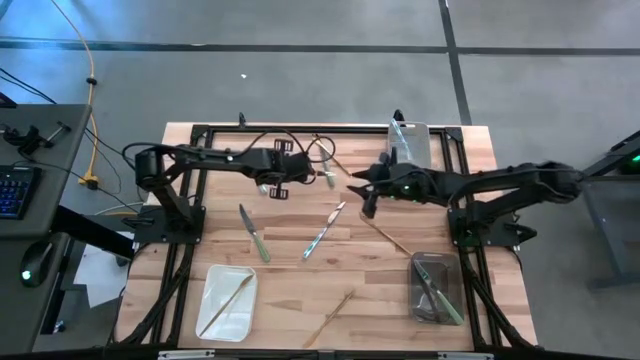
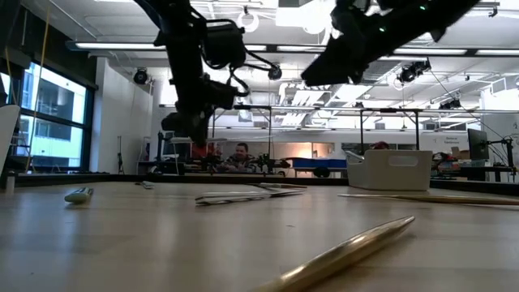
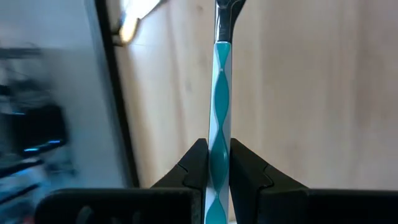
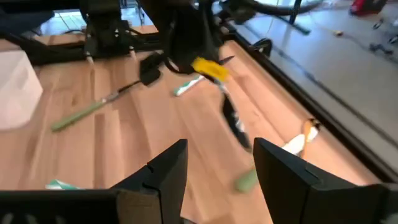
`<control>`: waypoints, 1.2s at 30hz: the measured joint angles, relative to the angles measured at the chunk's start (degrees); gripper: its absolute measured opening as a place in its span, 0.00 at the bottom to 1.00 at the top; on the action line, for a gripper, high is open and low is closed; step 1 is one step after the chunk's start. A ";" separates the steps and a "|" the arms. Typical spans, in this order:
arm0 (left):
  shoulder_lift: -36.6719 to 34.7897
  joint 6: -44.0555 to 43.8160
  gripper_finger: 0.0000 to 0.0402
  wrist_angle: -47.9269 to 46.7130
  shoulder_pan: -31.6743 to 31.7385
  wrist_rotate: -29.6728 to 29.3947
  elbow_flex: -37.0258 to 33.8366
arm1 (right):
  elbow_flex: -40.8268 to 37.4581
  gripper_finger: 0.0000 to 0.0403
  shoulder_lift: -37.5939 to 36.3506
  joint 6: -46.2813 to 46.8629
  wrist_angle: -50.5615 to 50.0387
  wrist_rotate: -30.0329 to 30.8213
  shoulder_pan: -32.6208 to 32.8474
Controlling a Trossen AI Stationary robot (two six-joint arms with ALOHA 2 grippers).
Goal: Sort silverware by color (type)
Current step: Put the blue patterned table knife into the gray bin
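My left gripper [image 1: 312,178] is over the far middle of the table, shut on a light-blue-handled piece of silverware [image 3: 220,93] whose silver end [image 3: 227,15] points away from the fingers. My right gripper [image 1: 364,200] hangs open just to its right, with nothing between its fingers [image 4: 168,168]. Flat on the wood lie a green-handled knife [image 1: 255,232], a blue-handled piece [image 1: 322,230] and two gold pieces [image 1: 385,235] [image 1: 330,318]. My left gripper pinches the blue twisted handle [image 3: 218,155] between its two fingers [image 3: 196,165]. The handle runs along the fingers and sticks out ahead of them, slanting down toward the table. The piece is lifted clear of the wood.
A white tray [image 1: 210,315] with a gold piece stands near left. A dark tray [image 1: 452,262] with green pieces stands near right. A clear tray [image 1: 422,150] with blue pieces stands at the far edge. A black frame rail [image 1: 300,128] borders the table.
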 joint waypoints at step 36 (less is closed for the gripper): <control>0.16 22.19 0.07 22.25 -12.32 -18.12 0.61 | 18.66 0.06 14.09 13.28 -23.75 -26.94 -11.60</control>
